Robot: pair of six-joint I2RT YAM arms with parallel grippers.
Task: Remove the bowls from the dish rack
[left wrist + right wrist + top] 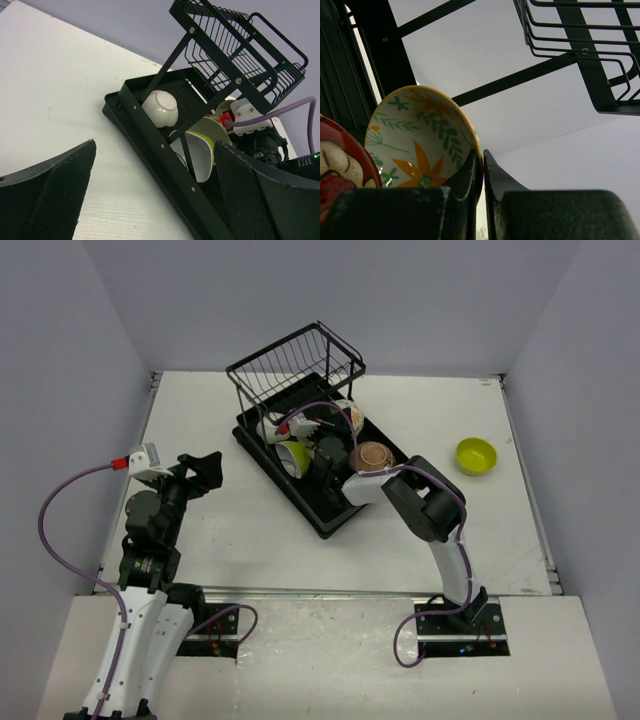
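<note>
Six bowls (476, 455), one dish rack (315, 510)

The dish rack (300, 502) is black. The flowered bowl (420, 140) is white with orange blooms, green sprigs and a yellow rim; the red bowl (342, 150) left of it has cream patches. The lime-green bowl (476, 455) is plain.

White arms (140, 630) with black joints — purple cables (60, 505), black mesh-textured end effector fingers (55, 195).

Black dish rack (322, 512) with tan-brown bowl (374, 456) and tilted floral bowl (420, 140) inside; lime-green bowl (476, 455) upright, well apart at right.
</note>
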